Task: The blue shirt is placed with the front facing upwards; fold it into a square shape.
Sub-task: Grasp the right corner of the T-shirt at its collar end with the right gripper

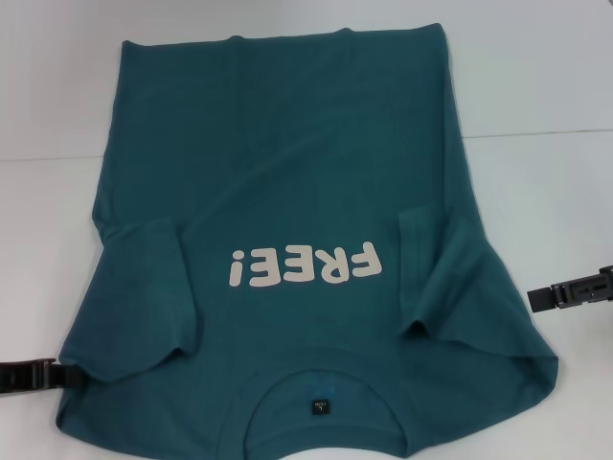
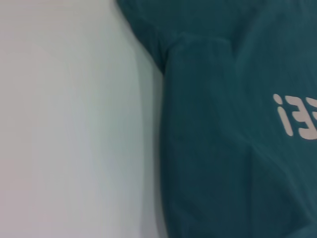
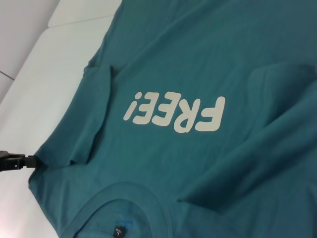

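The blue shirt lies flat on the white table, front up, with its collar and dark label at the near edge and its hem at the far side. The off-white "FREE!" print reads upside down to me. Both sleeves are folded inward over the body. My left gripper is at the shirt's near left shoulder edge. My right gripper is just off the shirt's right side. The shirt also shows in the left wrist view and in the right wrist view, where the left gripper appears.
The white table extends around the shirt, with a seam line running across it. Bare surface shows at the far left and far right.
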Robot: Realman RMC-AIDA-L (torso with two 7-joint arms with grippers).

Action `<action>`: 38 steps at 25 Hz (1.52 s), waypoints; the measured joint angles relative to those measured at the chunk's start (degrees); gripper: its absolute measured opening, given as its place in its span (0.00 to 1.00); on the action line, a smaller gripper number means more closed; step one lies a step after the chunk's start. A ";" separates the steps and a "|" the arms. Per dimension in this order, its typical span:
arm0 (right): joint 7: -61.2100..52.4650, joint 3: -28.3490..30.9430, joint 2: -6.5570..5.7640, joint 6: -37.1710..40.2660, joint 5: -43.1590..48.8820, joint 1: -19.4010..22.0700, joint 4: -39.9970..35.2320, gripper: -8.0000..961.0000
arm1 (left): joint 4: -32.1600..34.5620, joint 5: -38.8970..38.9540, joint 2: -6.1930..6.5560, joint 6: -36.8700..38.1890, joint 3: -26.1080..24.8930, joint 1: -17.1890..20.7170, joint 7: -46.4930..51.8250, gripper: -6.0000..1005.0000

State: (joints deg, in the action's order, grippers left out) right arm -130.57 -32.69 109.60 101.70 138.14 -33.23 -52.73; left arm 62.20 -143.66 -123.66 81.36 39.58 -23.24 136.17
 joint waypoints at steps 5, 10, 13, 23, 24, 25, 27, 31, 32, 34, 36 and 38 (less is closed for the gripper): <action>-0.07 0.01 0.00 0.49 -0.31 0.01 0.00 0.85 | 0.72 -0.22 0.00 0.19 -0.32 0.44 0.53 0.13; 0.04 0.12 -0.01 0.55 -0.36 0.09 0.00 0.85 | 0.73 -0.14 0.00 0.45 -0.24 0.44 0.61 0.05; 0.18 0.65 -0.19 0.57 -0.42 0.10 0.00 0.85 | 0.79 0.11 0.05 1.02 -0.29 0.25 0.89 0.05; -0.59 3.07 -1.45 4.36 -2.63 0.04 -0.08 0.84 | 0.82 0.11 0.11 0.88 -0.18 0.03 1.12 0.05; -1.07 3.02 -1.65 4.68 -2.69 -0.02 -0.09 0.84 | 0.82 0.09 0.11 0.86 -0.20 0.03 1.12 0.05; -1.68 2.84 -1.83 5.01 -2.58 -0.14 -0.13 0.84 | 0.82 0.09 0.11 0.85 -0.23 0.03 1.12 0.05; -2.75 2.39 -2.23 5.93 -1.56 -0.55 -0.54 0.83 | 0.73 0.10 0.15 0.81 -0.30 0.03 1.13 0.05; -4.45 1.47 -2.50 8.83 3.19 -1.58 -3.83 0.83 | 0.75 -0.12 0.25 0.78 -0.35 0.09 1.46 0.05; -4.75 1.33 -2.49 9.24 4.31 -1.79 -4.38 0.83 | 0.82 -0.08 0.25 0.77 -0.35 0.13 1.51 0.05; -5.15 1.07 -2.49 9.68 6.96 -2.12 -4.68 0.82 | 0.92 0.10 0.26 0.76 -0.36 0.17 1.53 0.05; -5.26 0.88 -2.51 9.44 9.60 -2.29 -4.42 0.82 | 0.92 0.11 0.29 0.74 -0.39 -0.03 1.54 0.05; -5.21 0.74 -2.36 8.47 11.96 -2.35 -4.05 0.82 | 0.76 0.07 0.33 0.73 -0.39 -0.44 1.47 0.05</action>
State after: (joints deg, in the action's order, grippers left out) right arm -135.77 -31.96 107.24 110.17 150.10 -35.58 -56.79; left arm 62.96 -143.58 -123.33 82.08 39.19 -23.67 137.64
